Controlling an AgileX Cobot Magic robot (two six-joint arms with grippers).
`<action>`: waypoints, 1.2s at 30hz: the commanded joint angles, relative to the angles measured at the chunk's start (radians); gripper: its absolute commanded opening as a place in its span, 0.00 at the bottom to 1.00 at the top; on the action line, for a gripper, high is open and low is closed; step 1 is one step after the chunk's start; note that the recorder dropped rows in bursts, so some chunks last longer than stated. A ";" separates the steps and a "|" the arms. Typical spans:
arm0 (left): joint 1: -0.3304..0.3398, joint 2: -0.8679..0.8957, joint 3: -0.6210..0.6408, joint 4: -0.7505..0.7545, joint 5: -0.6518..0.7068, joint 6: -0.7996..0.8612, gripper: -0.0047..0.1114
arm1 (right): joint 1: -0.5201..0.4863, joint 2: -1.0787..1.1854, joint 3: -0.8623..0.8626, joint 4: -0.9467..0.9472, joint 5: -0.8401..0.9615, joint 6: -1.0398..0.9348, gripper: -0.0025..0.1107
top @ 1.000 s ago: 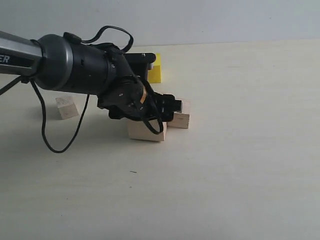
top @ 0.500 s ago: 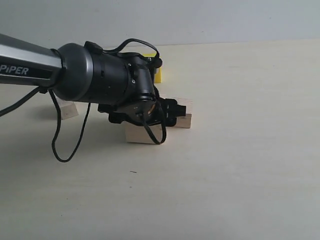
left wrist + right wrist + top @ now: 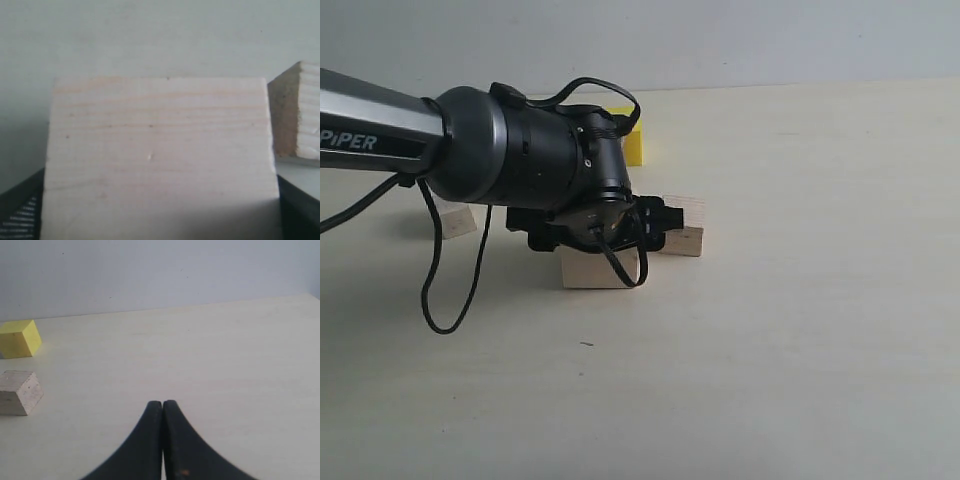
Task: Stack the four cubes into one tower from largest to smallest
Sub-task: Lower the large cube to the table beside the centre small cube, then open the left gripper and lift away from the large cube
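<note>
The large pale wood cube (image 3: 600,271) rests on the table, and it fills the left wrist view (image 3: 160,155). My left gripper (image 3: 638,230) is shut on it, one dark finger (image 3: 17,215) at each lower corner. The medium-small wood cube (image 3: 684,229) sits just right of it, close to the black fingers. Behind the arm the yellow cube (image 3: 632,146) shows in part. The smallest wood cube (image 3: 457,219) peeks out at the left. My right gripper (image 3: 162,406) is shut and holds nothing, with the yellow cube (image 3: 20,338) and a wood cube (image 3: 19,392) far off to its side.
The left arm's thick black wrist and its looping cable (image 3: 430,300) hang over the left half of the pale table (image 3: 800,300). A plain grey wall (image 3: 770,40) stands behind. The right arm does not show in the exterior view.
The left arm has shifted and turned a little over the large wood cube. The cube has slid a little to the left and toward the front with the gripper.
</note>
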 commanded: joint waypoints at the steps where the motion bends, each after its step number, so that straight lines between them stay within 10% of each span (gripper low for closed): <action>1: 0.002 -0.002 -0.007 -0.038 0.009 -0.005 0.04 | -0.007 -0.007 0.004 -0.006 -0.006 -0.008 0.02; 6: 0.002 0.005 -0.007 -0.041 0.009 0.004 0.14 | -0.007 -0.007 0.004 -0.004 -0.006 -0.008 0.02; 19: 0.002 -0.008 -0.007 -0.048 0.105 0.087 0.86 | -0.007 -0.007 0.004 -0.006 -0.006 -0.008 0.02; 29: 0.021 -0.144 -0.008 -0.035 0.033 0.154 0.89 | -0.007 -0.007 0.004 -0.004 -0.006 -0.008 0.02; 36: 0.154 -0.155 -0.092 -0.029 -0.165 0.154 0.89 | -0.007 -0.007 0.004 -0.004 -0.006 -0.008 0.02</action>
